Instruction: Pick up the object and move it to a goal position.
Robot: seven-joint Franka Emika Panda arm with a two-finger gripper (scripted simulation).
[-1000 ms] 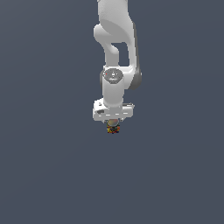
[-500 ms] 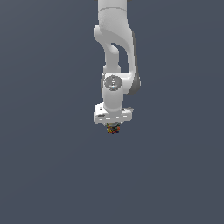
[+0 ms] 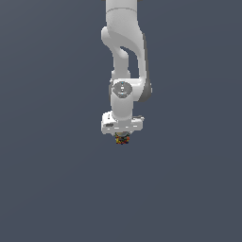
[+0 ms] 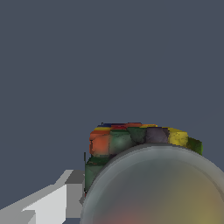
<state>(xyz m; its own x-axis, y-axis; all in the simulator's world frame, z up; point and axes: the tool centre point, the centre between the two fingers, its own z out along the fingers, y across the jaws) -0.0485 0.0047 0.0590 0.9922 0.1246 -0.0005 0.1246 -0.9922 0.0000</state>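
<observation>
The white arm hangs straight down in the middle of the exterior view. My gripper (image 3: 122, 138) is shut on the object (image 3: 122, 140), a very small lumpy item with red, yellow and dark speckles that pokes out just below the white hand. In the wrist view the object (image 4: 144, 175) fills much of the picture: a pale grey, glassy rounded top with a ring of red, orange, green, purple and yellow blocks behind it. One grey-white finger (image 4: 48, 203) shows beside it. The other finger is hidden.
A plain dark grey-blue surface (image 3: 56, 189) fills the rest of both views. No other object, marker or edge shows.
The arm has barely moved, with the object still in the gripper.
</observation>
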